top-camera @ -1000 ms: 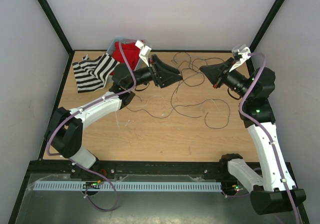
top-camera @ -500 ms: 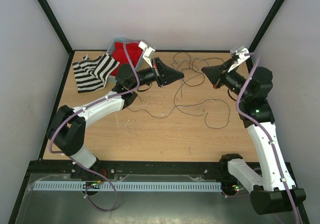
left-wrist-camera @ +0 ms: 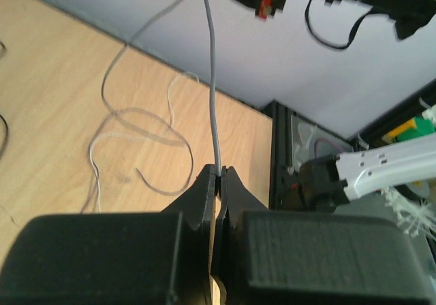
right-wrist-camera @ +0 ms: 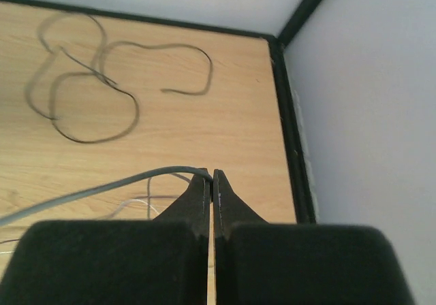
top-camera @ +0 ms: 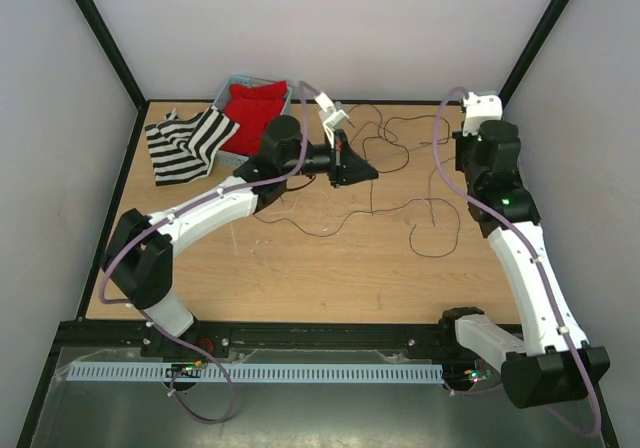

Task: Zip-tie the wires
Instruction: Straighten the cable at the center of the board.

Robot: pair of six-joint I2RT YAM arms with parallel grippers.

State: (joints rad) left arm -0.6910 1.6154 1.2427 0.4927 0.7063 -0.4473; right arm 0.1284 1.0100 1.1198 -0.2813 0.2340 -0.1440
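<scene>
Thin strands of the wires are pinched by both grippers over the wooden table.

In the left wrist view, the left gripper is seen with its jaws pressed together on a single grey strand, which is drawn straight up from the tips and out of the top of the frame. In the right wrist view, the right gripper is likewise clamped on a grey strand at its very tips, and that strand is led away in an arc to the left. Whether it is the same strand cannot be told. The other strands, dark and pale, are left lying in loose loops across the far and middle parts of the table. A striped cloth and a red cloth are seen at the far left corner.
</scene>
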